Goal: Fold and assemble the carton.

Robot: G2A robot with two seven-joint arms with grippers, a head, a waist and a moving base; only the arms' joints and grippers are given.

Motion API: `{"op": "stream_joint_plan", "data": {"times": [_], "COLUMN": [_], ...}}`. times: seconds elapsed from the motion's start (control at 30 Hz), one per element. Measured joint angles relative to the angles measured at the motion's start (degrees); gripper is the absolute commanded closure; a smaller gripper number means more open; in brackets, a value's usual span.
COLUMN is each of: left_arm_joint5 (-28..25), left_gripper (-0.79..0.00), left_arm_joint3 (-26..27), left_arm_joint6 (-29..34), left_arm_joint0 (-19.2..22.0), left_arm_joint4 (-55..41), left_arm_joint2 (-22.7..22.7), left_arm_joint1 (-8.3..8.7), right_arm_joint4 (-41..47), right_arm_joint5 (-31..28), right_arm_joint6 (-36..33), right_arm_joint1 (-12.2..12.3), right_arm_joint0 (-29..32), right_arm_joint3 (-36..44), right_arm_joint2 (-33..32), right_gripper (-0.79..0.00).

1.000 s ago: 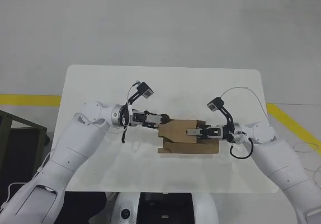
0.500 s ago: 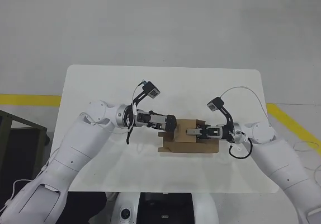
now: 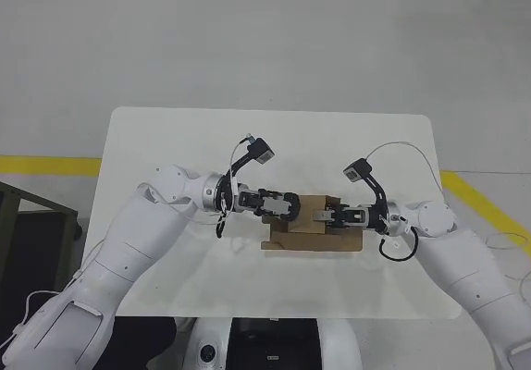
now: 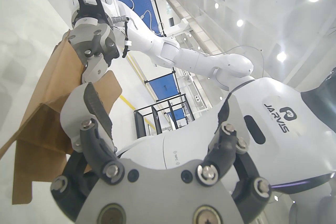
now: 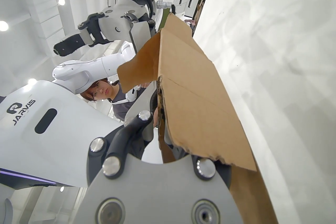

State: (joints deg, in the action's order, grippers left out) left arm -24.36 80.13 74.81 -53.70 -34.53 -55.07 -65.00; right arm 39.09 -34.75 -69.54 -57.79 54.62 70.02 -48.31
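Brown cardboard carton hung partly folded above the white table. Right gripper was clamped on the carton's right end. Left gripper gaped wide at its left flap, gripping nothing. Yellow floor line ran far left of it.

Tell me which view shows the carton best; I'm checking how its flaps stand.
The right wrist view: the carton shows close up, with its creases, a raised flap and a ragged edge. The top view gives its whole outline over the table, small. The left wrist view shows folded flaps from one end.
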Motion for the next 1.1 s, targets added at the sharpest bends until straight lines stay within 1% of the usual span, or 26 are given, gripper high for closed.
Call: {"op": "stream_joint_plan", "data": {"times": [0.13,0.77,0.97,1.1], "left_arm_joint5": [0.17,-0.23,0.26,1.55], "left_gripper": [-0.785,-0.785,-0.785,-0.785], "left_arm_joint3": [0.57,5.35,6.68,7.48], "left_arm_joint6": [-0.35,-4.58,-5.15,-4.21], "left_arm_joint0": [0.09,-0.42,-0.80,-1.02], "left_arm_joint4": [1.18,12.94,12.68,11.08], "left_arm_joint2": [0.10,0.03,-0.73,-1.38], "left_arm_joint1": [-0.04,0.33,0.53,0.73], "right_arm_joint4": [0.15,-0.45,-0.72,-1.15], "right_arm_joint5": [-0.05,-0.25,-0.36,-0.39], "right_arm_joint6": [0.06,0.26,0.37,0.39], "right_arm_joint1": [-0.06,-0.43,-0.54,-0.60], "right_arm_joint0": [-0.13,-0.65,-0.72,-0.78], "right_arm_joint3": [-0.09,-0.97,-1.70,-2.14], "right_arm_joint2": [0.16,0.24,0.03,-0.12], "right_gripper": [0.000,0.000,0.000,0.000]}}
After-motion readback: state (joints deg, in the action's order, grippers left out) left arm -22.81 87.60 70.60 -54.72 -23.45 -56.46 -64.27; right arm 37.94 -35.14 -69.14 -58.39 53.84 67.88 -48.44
